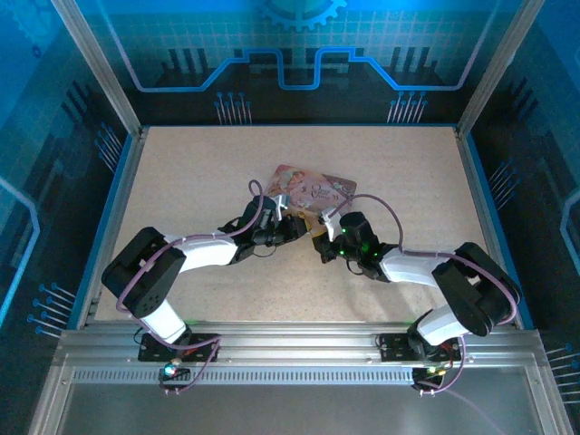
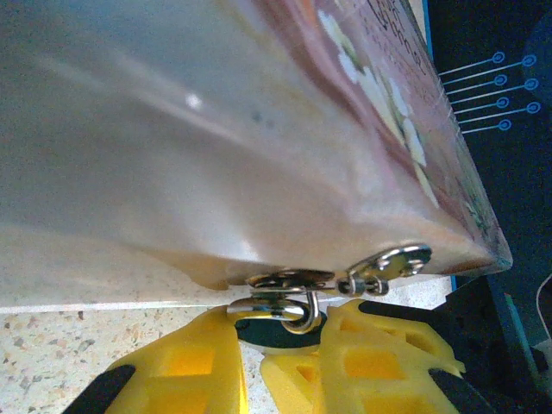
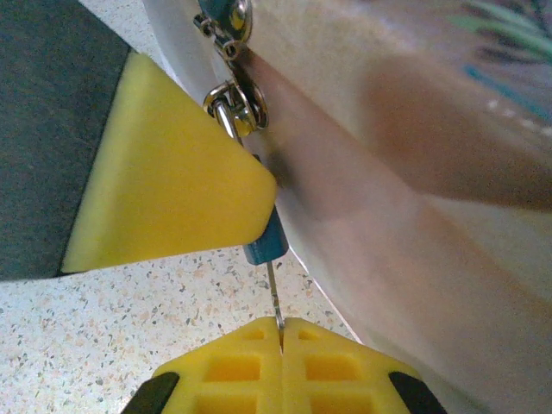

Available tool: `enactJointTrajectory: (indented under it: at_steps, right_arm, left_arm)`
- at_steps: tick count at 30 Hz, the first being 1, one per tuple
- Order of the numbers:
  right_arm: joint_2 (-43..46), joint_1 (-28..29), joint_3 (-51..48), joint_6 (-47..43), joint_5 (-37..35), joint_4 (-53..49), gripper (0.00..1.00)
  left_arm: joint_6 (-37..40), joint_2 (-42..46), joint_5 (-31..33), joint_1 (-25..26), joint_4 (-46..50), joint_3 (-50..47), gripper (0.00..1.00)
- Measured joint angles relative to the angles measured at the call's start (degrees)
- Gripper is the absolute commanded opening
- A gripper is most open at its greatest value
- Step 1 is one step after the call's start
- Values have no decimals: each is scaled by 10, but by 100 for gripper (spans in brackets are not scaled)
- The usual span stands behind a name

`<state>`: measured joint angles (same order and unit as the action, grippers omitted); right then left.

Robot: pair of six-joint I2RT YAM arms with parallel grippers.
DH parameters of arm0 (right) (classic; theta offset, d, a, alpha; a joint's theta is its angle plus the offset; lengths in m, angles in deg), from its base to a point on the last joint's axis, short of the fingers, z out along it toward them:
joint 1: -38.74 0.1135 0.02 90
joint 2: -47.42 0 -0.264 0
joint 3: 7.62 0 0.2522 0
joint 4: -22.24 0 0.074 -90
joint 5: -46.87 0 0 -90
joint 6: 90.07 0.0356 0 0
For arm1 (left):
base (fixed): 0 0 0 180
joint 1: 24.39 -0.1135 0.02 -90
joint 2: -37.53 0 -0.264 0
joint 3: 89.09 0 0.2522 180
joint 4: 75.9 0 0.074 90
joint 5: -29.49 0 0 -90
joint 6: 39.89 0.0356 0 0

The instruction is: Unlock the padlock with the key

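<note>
Turning now could bend the thin key (image 3: 274, 297) or pull it from the clenched right claw (image 3: 280, 332) pinching it, tip in the padlock (image 3: 266, 243), should the left claw (image 2: 285, 326), clamped on that padlock hanging from the tin's (image 2: 172, 129) hasp (image 2: 289, 280), let the body swivel.

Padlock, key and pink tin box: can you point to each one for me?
Tiny dark blue padlock (image 3: 266, 244): right wrist view, on its blue body.
Thin silver key (image 3: 274, 293): right wrist view, on its bare shaft.
Pink illustrated tin box (image 1: 310, 189): top view, on its lid.
</note>
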<state>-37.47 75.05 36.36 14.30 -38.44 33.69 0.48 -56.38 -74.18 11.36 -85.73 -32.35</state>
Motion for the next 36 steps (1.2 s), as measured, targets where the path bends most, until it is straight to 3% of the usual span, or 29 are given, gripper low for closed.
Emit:
enactJointTrajectory:
  at_steps: [20, 36]
  right_arm:
    - [31, -26, -15, 21, 33, 10, 0]
    - [-9, -22, -16, 26, 33, 49, 0]
  left_arm:
    - [0, -5, -5, 0, -19, 0, 7]
    - [-19, -11, 3, 0, -18, 0, 7]
